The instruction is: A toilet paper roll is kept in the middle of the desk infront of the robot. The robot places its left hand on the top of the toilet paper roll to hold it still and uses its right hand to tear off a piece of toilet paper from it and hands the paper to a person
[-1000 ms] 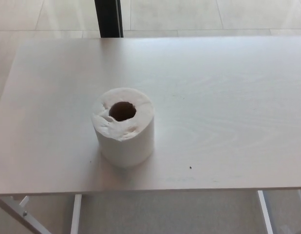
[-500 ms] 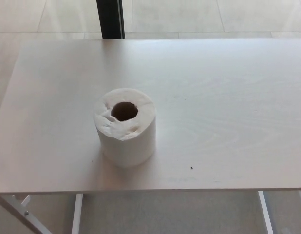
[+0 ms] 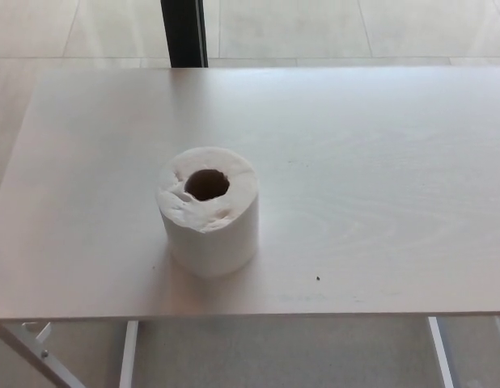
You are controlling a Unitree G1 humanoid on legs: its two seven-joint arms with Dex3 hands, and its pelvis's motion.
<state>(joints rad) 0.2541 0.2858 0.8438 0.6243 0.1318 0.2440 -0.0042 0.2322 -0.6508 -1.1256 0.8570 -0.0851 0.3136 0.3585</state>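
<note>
On the pale desk (image 3: 379,162), an upright toilet paper roll (image 3: 208,210), no fingers near.

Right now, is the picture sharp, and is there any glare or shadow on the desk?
Head view: soft and slightly blurry overall; the toilet paper roll casts only a faint shadow at its base; the desk shows a pale sheen but no hard glare; the floor beyond looks bright and washed out.

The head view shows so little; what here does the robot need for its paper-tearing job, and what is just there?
For the job:
white toilet paper roll, standing upright
pale wooden desk under it

Just there:
dark vertical post behind the desk
tiny dark speck
light tiled floor
</note>
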